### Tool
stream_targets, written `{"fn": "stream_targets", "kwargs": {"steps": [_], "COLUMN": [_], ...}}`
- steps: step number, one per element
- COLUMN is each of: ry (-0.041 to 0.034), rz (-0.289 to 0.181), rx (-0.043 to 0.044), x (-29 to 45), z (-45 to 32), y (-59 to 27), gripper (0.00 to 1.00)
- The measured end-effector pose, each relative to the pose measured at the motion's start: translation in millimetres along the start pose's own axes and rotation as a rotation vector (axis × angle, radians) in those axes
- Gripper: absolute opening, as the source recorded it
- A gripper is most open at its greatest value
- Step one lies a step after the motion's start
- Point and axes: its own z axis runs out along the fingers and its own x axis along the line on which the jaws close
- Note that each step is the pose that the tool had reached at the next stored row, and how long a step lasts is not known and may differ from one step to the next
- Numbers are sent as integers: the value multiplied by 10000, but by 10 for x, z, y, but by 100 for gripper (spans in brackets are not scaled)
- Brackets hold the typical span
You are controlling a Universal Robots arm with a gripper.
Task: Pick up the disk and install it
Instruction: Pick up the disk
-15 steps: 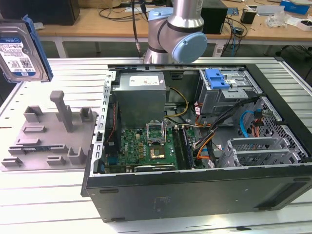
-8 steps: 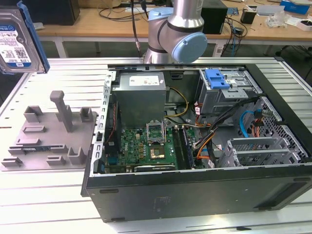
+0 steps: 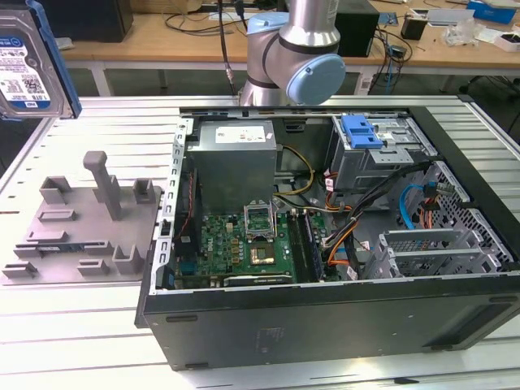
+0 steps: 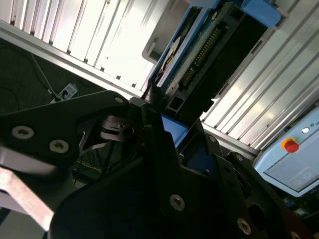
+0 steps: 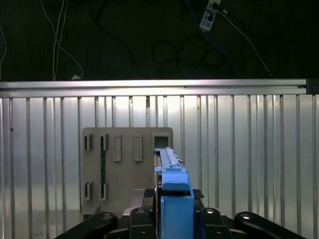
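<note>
One large open computer case (image 3: 325, 325) sits in the middle, and the grey fixture plate (image 3: 81, 236) lies just beside it, toward the exterior view's left. I see the disk (image 3: 24, 65) raised well above that plate, outside the case. In the first wrist view the gripper (image 5: 173, 211) pinches the disk by its blue rail, edge-on, with the long axis running straight out from the gripper. The drive cage with the blue latch (image 3: 363, 134) is well apart from it, toward the exterior view's right.

The disk (image 3: 24, 61) pairs silvery metal with smooth blue plastic; the fixture plate (image 3: 89, 229) is matt grey plastic.
</note>
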Motion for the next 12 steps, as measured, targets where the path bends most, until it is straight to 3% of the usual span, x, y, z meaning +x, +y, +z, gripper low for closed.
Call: {"fn": "stream_targets", "kwargs": {"steps": [9, 12], "ry": [0, 0], "rz": [-1, 2], "rx": [1, 2], "x": [2, 32], "z": [-4, -5], "y": [0, -23], "gripper": [37, 37]}}
